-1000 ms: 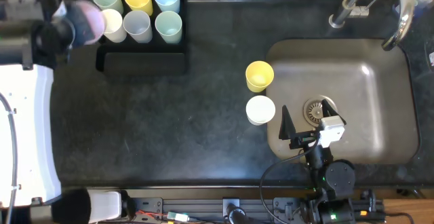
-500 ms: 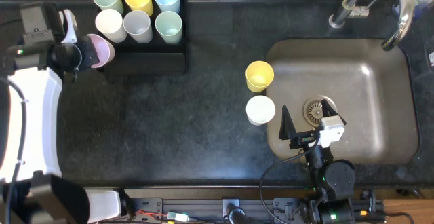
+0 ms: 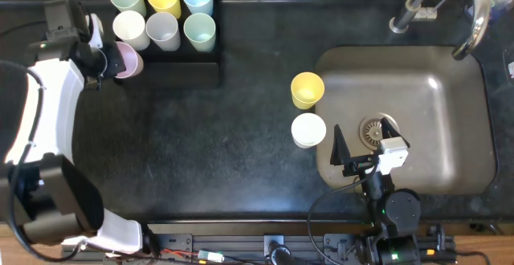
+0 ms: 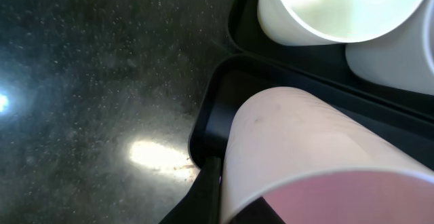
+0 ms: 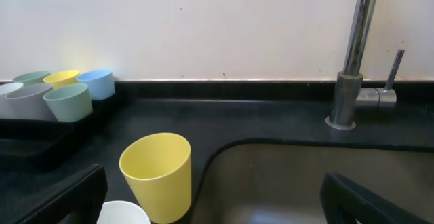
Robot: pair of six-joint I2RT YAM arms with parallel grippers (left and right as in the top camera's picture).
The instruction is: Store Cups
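My left gripper [image 3: 107,56] is shut on a pink cup [image 3: 128,59], which it holds at the front left corner of the black tray [image 3: 173,74]. From the left wrist, the pink cup [image 4: 319,163] hangs just over the tray's corner [image 4: 215,108], beside a white cup [image 4: 339,7]. Several cups stand in the tray's back rows, among them a grey one [image 3: 163,29]. On the counter next to the sink stand a yellow cup [image 3: 307,89] [image 5: 157,173] and a white cup [image 3: 307,129] [image 5: 122,214]. My right gripper [image 3: 363,136] [image 5: 213,178] is open and well above the sink.
The steel sink [image 3: 450,96] takes up the right side, with a faucet [image 5: 352,61] at its back edge. A wide stretch of dark counter [image 3: 209,161] lies between the tray and the sink. The tray's front row [image 3: 185,74] is bare.
The left arm has carried the pink cup from beside the tray's back rows toward the front, then slightly right to the tray's front left corner. The right arm has not moved.
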